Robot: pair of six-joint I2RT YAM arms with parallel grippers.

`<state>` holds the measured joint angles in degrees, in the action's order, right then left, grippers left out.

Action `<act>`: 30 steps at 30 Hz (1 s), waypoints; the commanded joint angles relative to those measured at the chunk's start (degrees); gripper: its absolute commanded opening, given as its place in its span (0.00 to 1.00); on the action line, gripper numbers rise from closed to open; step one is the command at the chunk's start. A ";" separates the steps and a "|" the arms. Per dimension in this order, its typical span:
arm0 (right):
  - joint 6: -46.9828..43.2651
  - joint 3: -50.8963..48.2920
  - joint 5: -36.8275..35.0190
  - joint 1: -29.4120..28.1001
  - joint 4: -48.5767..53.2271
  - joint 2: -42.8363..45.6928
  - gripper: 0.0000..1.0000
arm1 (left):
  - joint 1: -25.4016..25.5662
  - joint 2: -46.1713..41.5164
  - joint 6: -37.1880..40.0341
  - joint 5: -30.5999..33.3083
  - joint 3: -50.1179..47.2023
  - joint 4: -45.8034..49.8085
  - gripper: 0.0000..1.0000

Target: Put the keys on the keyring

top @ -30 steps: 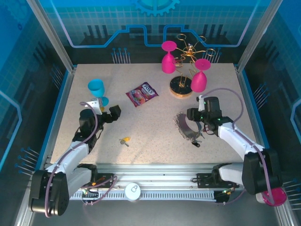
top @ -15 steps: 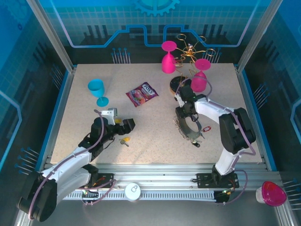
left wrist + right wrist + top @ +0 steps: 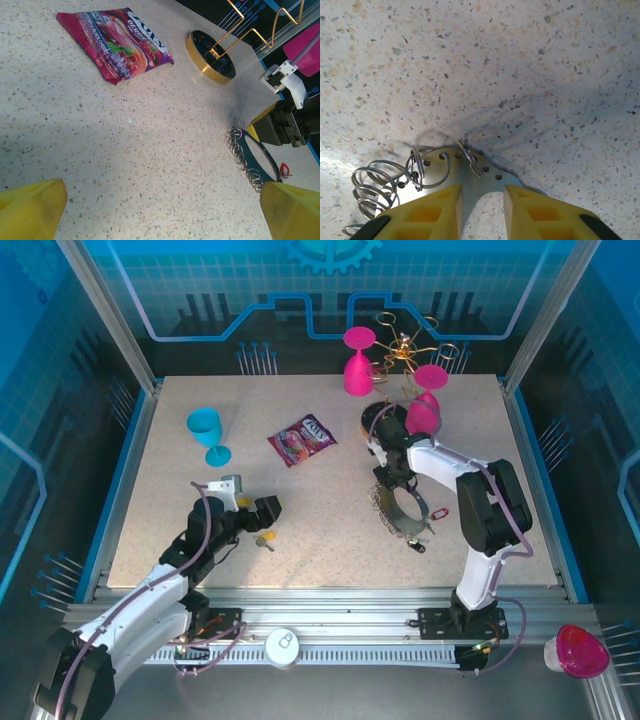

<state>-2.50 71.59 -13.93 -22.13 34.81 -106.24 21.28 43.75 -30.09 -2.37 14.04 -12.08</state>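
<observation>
The keyring (image 3: 384,510) lies right of centre on the surface (image 3: 330,490), a red key (image 3: 436,512) beside it. The right claw (image 3: 388,475) sits at its upper edge, fingers (image 3: 427,215) narrowly apart over the band (pinching or not, I cannot tell). The left claw (image 3: 262,512), lower left, gapes wide and empty, a yellow key (image 3: 265,538) just below it in frame.

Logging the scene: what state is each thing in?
Keyring: lying flat.
Left gripper: open, empty.
Right gripper: narrow gap over keyring, grip unclear.
Yellow key: loose, off the keyring.
Blue glass: upright.
Pink glasses: upside down.
Packet: lying flat.
</observation>
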 commanded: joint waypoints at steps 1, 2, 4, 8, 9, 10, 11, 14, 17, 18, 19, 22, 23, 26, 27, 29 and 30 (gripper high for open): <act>-1.52 2.54 0.90 -0.35 2.62 -1.93 0.28 | 0.33 -1.47 -0.33 0.97 -1.24 2.22 0.99; -1.65 3.12 0.88 -0.31 2.87 -2.39 0.28 | 0.32 -1.64 -0.35 0.96 -1.33 2.32 0.99; -1.95 3.85 0.60 -0.27 3.32 -3.19 0.28 | 0.28 -1.73 -0.48 0.97 -1.31 2.66 0.99; -2.58 5.38 1.50 -0.04 4.20 -4.73 0.28 | 0.34 -1.65 -0.59 0.92 -1.30 2.91 0.99; -2.59 5.74 1.71 -0.02 4.43 -5.15 0.28 | 0.32 -1.67 -0.68 0.90 -1.30 2.93 0.99; -2.67 6.02 1.78 -0.01 4.46 -5.47 0.28 | 0.32 -1.67 -0.59 1.02 -1.28 2.94 0.99; -2.73 6.31 1.75 0.02 4.66 -5.88 0.28 | 0.34 -1.66 -0.71 1.05 -1.22 2.94 1.00; -2.76 6.93 1.88 0.22 4.74 -6.66 0.28 | 0.32 -1.65 -0.83 0.92 -1.08 3.16 0.99; -2.77 7.24 2.24 0.50 4.74 -7.29 0.27 | 0.34 -1.66 -0.94 1.00 -0.88 3.45 0.99; -2.77 7.33 2.30 0.55 4.74 -7.42 0.26 | 0.32 -1.65 -1.02 1.05 -0.86 3.55 0.99; -2.77 7.41 2.46 0.60 4.74 -7.62 0.25 | 0.34 -1.67 -1.04 1.08 -0.90 3.55 0.99; -2.91 7.49 2.85 0.76 4.74 -8.04 0.17 | 0.34 -1.65 -1.20 1.23 -0.82 3.55 0.99; -2.95 7.51 2.92 0.77 4.74 -8.13 0.14 | 0.34 -1.65 -1.29 1.18 -0.80 3.55 0.99; -2.95 7.35 3.17 0.78 4.83 -7.50 0.03 | 0.34 -1.70 -1.21 1.24 -0.38 4.14 0.99; -2.95 7.21 3.34 0.69 4.83 -7.08 0.01 | 0.34 -1.72 -1.10 1.26 -0.15 4.38 0.99; -3.03 6.90 3.59 0.64 4.83 -5.54 0.00 | 0.34 -1.75 -0.40 1.25 0.49 4.77 0.99; -3.12 6.73 3.62 0.45 4.70 -4.60 0.00 | 0.32 -1.69 -0.02 1.29 0.87 4.99 0.99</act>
<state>-5.23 77.76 -11.53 -21.69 38.09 -113.30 21.28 42.68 -30.11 -1.83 13.67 -8.84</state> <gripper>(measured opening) 0.057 0.992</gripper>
